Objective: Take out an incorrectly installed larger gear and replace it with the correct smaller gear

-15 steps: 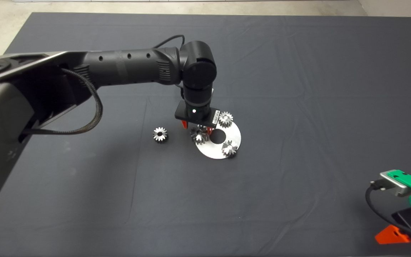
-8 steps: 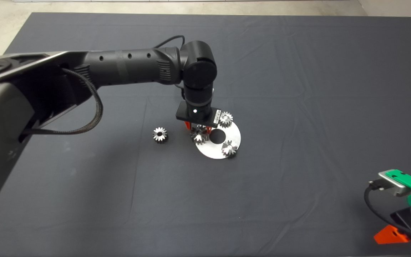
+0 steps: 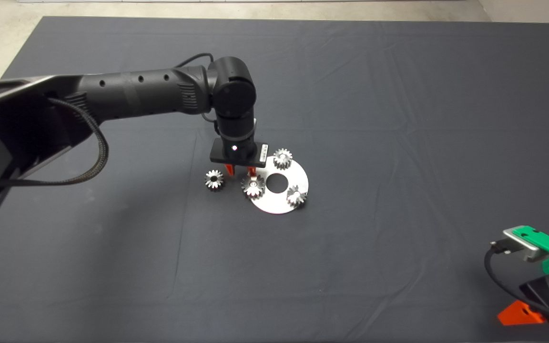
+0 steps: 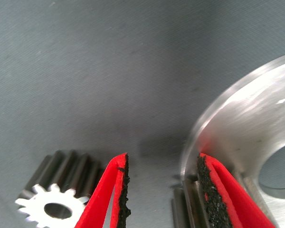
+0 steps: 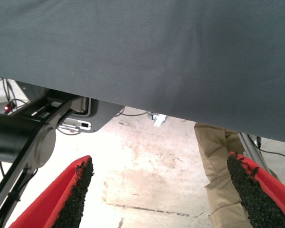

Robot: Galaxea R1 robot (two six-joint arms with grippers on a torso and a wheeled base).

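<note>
A round steel plate [image 3: 279, 202] lies mid-mat with three gears on it. The larger gear [image 3: 253, 186] sits at the plate's left rim, and in the left wrist view only its toothed side [image 4: 182, 211] shows beside one pad. The smaller gear [image 3: 214, 179] lies loose on the mat left of the plate, also in the left wrist view [image 4: 54, 199]. My left gripper [image 3: 240, 170] hangs just behind the gap between these two gears. Its fingers [image 4: 118, 190] are open with bare mat between them. My right gripper [image 3: 520, 315] waits open at the lower right edge.
Two look-alike gears [image 3: 282, 158] [image 3: 296, 195] sit on the plate's far and right sides, around its centre hole [image 3: 277, 183]. The right wrist view looks past the mat's edge at the floor, a person's trouser leg [image 5: 218, 161] and robot base parts [image 5: 23, 137].
The left arm has swung left, and the plate with its three gears has slid left with it. The fingers that straddled the larger gear now stand just left of it. The right arm has barely moved.
</note>
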